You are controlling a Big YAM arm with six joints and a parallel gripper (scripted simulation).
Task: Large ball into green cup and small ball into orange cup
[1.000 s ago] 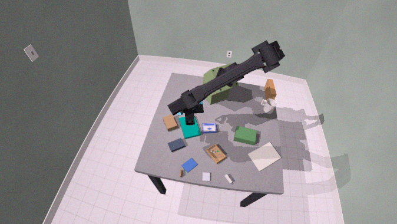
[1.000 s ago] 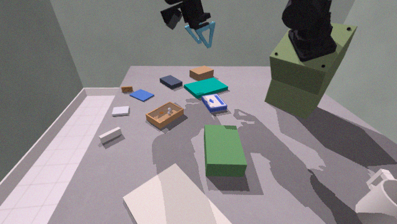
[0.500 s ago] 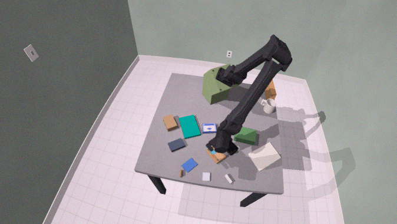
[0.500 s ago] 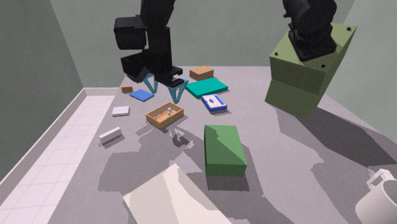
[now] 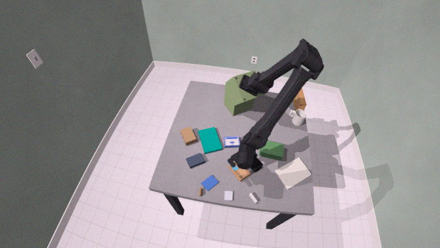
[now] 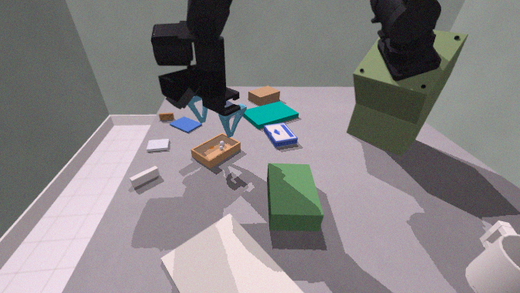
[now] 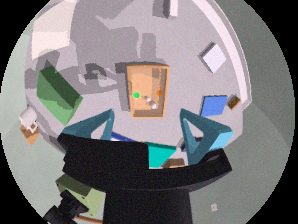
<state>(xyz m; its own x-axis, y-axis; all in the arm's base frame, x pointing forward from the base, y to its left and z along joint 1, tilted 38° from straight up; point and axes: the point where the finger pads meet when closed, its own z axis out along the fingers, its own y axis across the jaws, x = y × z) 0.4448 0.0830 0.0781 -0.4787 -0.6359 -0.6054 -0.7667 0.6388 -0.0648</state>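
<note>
Top view: arm hides most of wooden puzzle (image 5: 241, 173) under the jaws. Balls (image 6: 221, 145) inside it too small to tell large from small. Exterior view: white mug (image 6: 495, 262), far from jaws, cut by frame edge; arm cropped at top.
</note>
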